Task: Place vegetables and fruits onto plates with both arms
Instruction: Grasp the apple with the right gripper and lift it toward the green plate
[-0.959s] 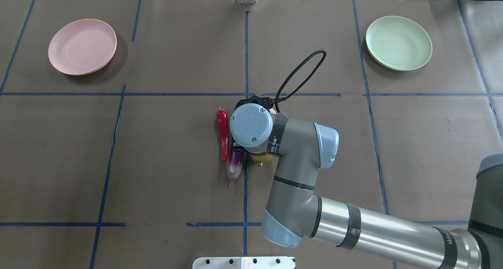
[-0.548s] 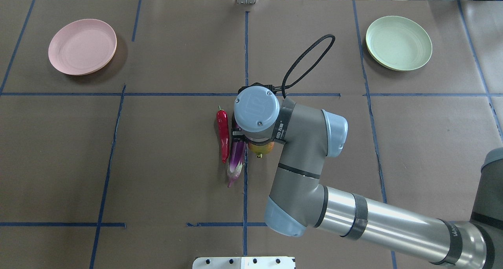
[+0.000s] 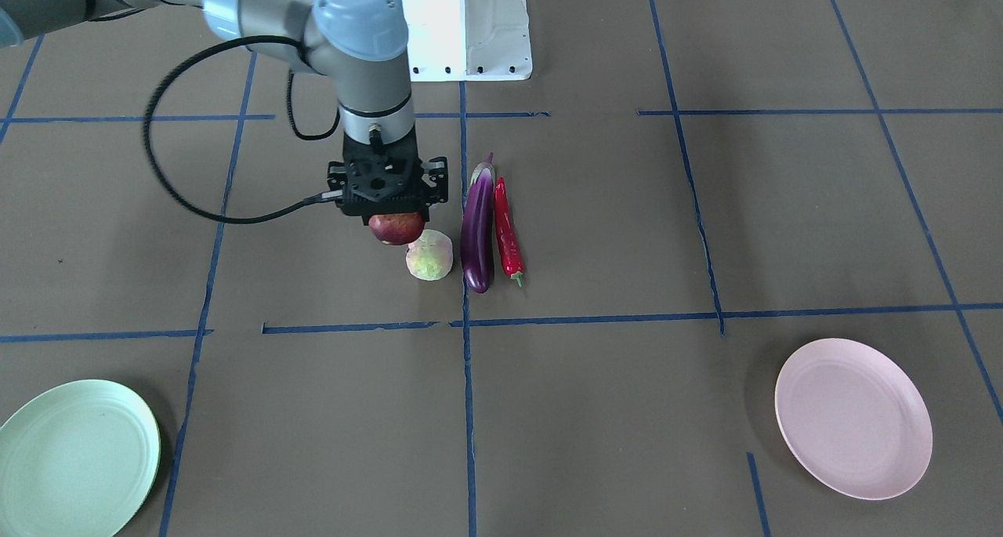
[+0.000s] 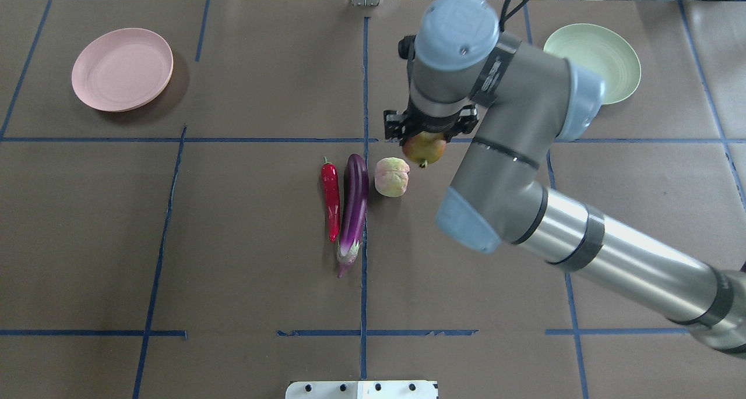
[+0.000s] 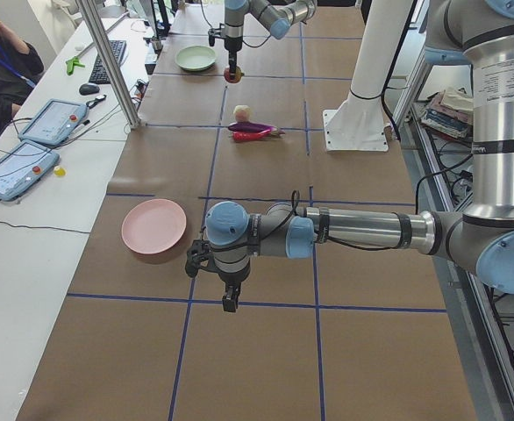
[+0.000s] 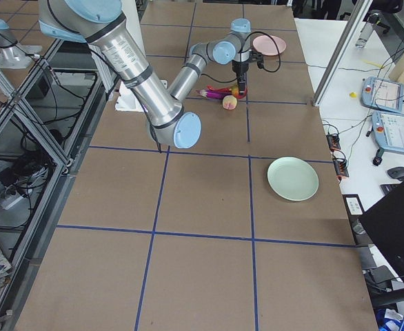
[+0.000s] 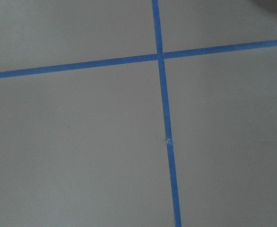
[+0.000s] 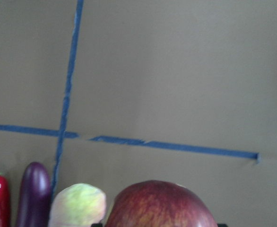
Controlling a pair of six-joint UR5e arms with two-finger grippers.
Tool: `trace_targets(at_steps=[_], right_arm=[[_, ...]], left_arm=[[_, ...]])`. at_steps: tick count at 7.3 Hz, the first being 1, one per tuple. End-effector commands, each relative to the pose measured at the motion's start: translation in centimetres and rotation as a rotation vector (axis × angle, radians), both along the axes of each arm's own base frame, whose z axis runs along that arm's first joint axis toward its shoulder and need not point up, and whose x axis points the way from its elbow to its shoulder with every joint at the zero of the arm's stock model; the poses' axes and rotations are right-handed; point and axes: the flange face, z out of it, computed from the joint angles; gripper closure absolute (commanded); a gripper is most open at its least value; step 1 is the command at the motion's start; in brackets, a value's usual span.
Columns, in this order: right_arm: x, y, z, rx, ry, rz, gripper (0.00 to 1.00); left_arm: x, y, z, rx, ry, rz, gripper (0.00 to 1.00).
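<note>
My right gripper (image 4: 424, 138) is shut on the dark red fruit (image 4: 425, 148) and holds it in the air, just right of the pale peach-like fruit (image 4: 391, 177) lying on the table. In the front view the gripper (image 3: 396, 212) has the red fruit (image 3: 396, 228) hanging below it. The purple eggplant (image 4: 354, 204) and the red chili pepper (image 4: 331, 198) lie side by side left of the peach. The pink plate (image 4: 122, 69) is at the far left, the mint green plate (image 4: 612, 55) at the far right, partly hidden by my right arm. My left gripper (image 5: 231, 303) shows only in the exterior left view; I cannot tell whether it is open.
Brown paper with blue tape lines covers the table. The white base block (image 4: 361, 389) is at the near edge. The left wrist view shows only bare paper and a tape crossing (image 7: 160, 56). An operator and tablets are beside the table in the exterior left view.
My right gripper has risen and moved toward the far side of the table with the dark red fruit in it. The peach-like fruit and the whole eggplant now show.
</note>
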Motion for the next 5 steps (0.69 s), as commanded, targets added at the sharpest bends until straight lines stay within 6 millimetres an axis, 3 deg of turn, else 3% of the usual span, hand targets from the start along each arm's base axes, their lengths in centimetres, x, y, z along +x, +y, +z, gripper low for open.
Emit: trace_targets(at_steps=[1,2,3,4,5], right_arm=[[9.6,-8.8,7.3,0.072,0.082,-0.102,0.96],[12.5,-12.5,10.8,0.096,0.09,-0.139,0.96],[15.2,-15.3,16.7,0.123,0.055,-0.152,0.97],[17.9,-16.9,23.0,0.166,0.016,-0.164,0.96],[18.6,-17.2,28.2,0.185,0.01,-0.2,0.96]], left_arm=[[0.0,0.0,0.1,-0.001,0.0,0.001,0.0],[0.0,0.0,0.1,-0.001,0.0,0.001,0.0],[0.0,0.0,0.1,-0.001,0.0,0.001,0.0],[0.0,0.0,0.1,-0.001,0.0,0.001,0.0],[0.0,0.0,0.1,-0.003,0.0,0.001,0.0]])
